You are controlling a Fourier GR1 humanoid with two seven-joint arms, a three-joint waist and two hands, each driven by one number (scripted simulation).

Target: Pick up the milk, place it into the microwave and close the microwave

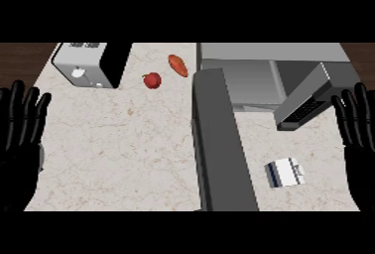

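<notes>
The milk carton [284,173] lies on the counter [117,149], near right, beside the microwave [249,79]'s open door [219,149]. Left hand [18,141] and right hand [359,141] rest at the edges, fingers straight, slightly spread.

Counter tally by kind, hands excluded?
Appliances: 2, open grey microwave, grey-and-black box appliance
Produce: 2, round red fruit, oblong orange vegetable
Cartons: 1, white-and-blue milk carton
Total: 5
</notes>
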